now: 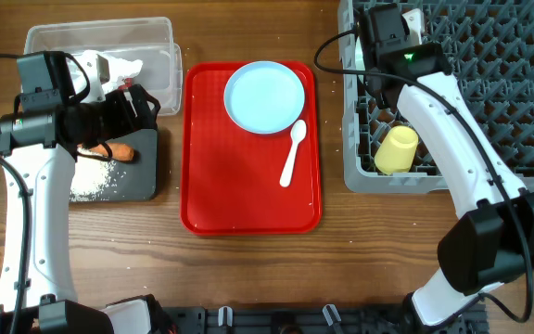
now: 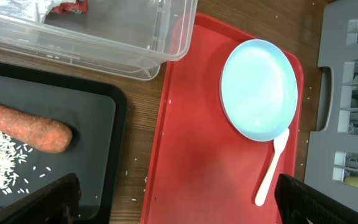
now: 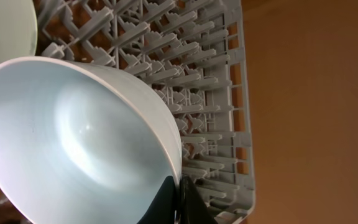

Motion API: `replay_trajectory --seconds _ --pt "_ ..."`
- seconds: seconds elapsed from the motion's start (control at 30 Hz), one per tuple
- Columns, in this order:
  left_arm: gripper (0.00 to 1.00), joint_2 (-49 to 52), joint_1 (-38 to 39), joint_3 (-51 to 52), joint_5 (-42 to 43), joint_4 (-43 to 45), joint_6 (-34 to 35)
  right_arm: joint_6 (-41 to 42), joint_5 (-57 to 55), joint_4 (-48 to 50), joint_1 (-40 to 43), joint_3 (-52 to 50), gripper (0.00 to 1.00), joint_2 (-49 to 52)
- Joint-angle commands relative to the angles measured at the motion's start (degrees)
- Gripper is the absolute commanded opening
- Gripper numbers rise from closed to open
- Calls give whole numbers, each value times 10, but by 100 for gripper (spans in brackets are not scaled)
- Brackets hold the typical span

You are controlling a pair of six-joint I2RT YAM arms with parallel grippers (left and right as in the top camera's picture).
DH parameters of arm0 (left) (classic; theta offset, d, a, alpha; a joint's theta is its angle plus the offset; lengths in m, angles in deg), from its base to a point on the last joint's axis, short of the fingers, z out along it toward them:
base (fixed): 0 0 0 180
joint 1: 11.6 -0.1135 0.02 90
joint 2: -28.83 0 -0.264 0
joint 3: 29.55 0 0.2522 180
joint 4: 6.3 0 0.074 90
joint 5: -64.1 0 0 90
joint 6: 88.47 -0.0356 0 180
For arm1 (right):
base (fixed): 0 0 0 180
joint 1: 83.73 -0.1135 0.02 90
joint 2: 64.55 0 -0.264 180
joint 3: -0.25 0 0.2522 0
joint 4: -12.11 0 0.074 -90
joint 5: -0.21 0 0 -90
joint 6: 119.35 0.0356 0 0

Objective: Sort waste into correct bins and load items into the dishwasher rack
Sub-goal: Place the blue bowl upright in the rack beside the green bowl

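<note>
The right gripper [image 3: 178, 186] is pinched tight on the rim of a pale blue bowl [image 3: 73, 137], glossy inside and tilted over the grey lattice rack [image 3: 210, 81], which stands right of the red tray [image 1: 248, 186]. A yellow cup [image 1: 397, 148] lies in the rack near the red tray. The left gripper [image 2: 178, 186] gapes wide and holds nothing, just left of the red tray. On the red tray sit a round pale blue plate [image 1: 264, 96] and, just beside it, a white spoon [image 1: 293, 153]. Left of the red tray, a black tray [image 1: 146, 181] carries an orange carrot [image 1: 119, 151] and white rice [image 1: 91, 176]. A clear tub [image 1: 170, 56] holds a crumpled white napkin [image 1: 119, 70] and a red scrap [image 2: 67, 6].
</note>
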Motion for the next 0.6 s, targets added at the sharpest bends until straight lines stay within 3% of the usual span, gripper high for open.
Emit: replay_trajectory --seconds 0.0,0.23,0.57 --pt "100 -2 -2 -10 -5 1 2 -35 -37 2 0 -3 4 16" --pt "100 -2 -2 -10 -5 1 2 -110 -161 40 -1 -3 4 21" --pt "100 -2 -2 -10 -5 1 2 -118 -91 49 -43 -3 4 26"
